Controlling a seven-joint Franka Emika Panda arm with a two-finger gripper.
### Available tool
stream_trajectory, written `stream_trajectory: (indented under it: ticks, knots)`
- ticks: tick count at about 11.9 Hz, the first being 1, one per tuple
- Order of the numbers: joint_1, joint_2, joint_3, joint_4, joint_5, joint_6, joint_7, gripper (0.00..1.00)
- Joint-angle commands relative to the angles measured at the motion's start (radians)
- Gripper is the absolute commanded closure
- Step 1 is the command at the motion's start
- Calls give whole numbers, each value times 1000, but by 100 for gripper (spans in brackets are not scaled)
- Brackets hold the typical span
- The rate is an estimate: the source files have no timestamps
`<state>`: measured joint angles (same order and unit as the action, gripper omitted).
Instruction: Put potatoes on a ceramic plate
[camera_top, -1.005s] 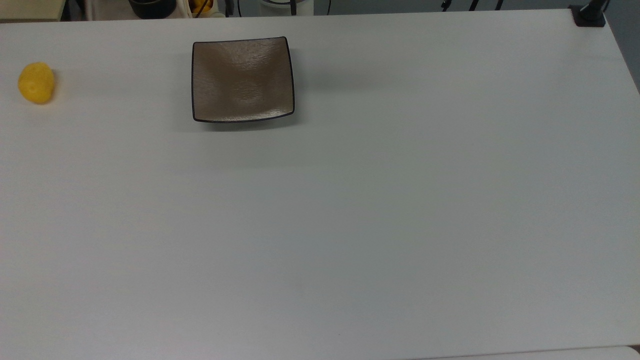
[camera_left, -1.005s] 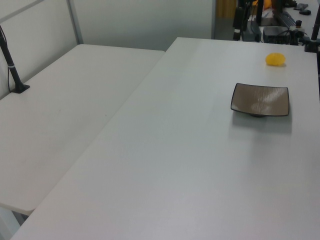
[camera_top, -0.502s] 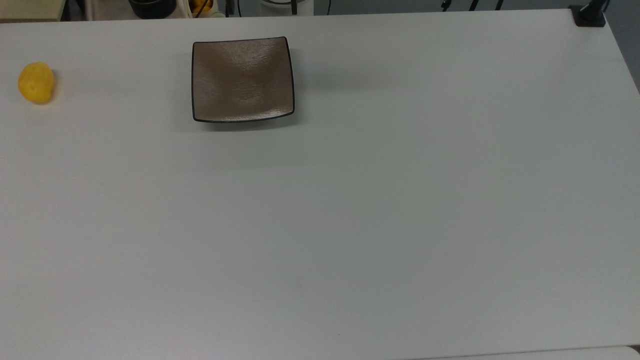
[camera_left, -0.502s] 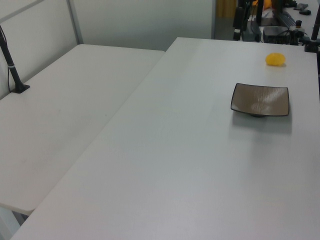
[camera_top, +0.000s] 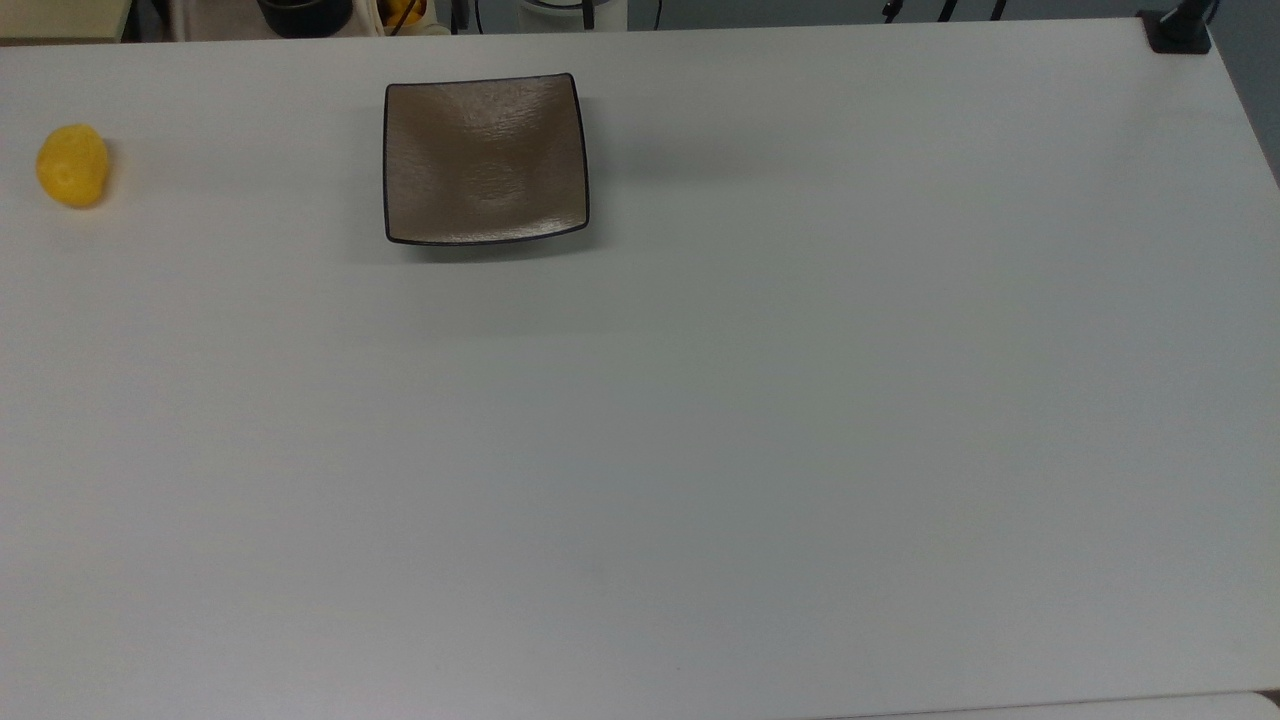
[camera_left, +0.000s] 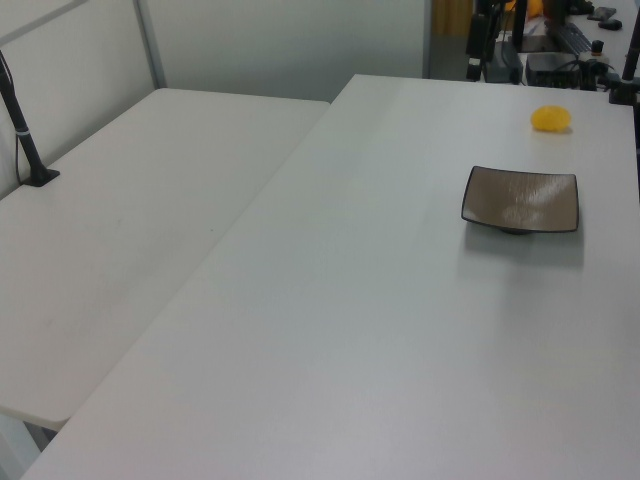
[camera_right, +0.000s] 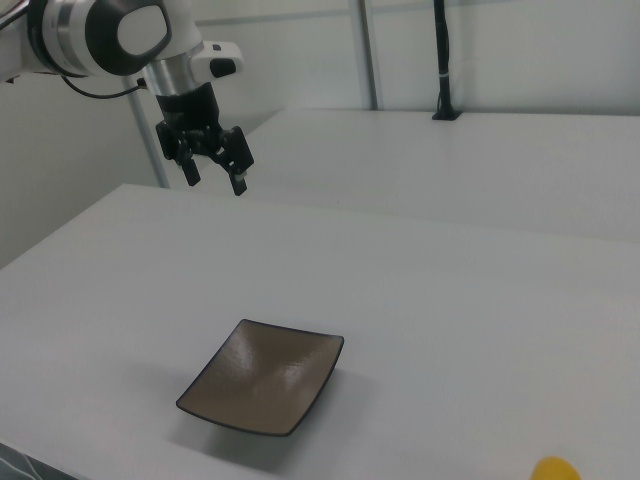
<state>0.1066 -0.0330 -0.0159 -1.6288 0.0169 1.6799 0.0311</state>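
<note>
In the right view, the pincer (camera_right: 212, 163) hangs open, gripping nothing, above the surface (camera_right: 420, 300). The ceramic plate (camera_right: 262, 376) lies toward 6 o'clock; the potato (camera_right: 555, 468) rests farther off toward 4 o'clock, well apart from both.

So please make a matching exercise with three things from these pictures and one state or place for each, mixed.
Things:
1. potato
2. ceramic plate
3. tool

States:
A. open, in the air above the table, holding nothing
B. yellow, lying on the table apart from the other things
C. brown, square, with nothing on it

Pairs: 1-B, 2-C, 3-A
</note>
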Motion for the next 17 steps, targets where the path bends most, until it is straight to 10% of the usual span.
stream_trajectory:
  ticks: [1,7,17]
  knots:
    - [-2,-15,-3,-8,14,-5,-20,0]
    - [-14,-16,-6,-6,14,-32,-20,0]
    - [-385,-25,4,-3,-2,15,-508,0]
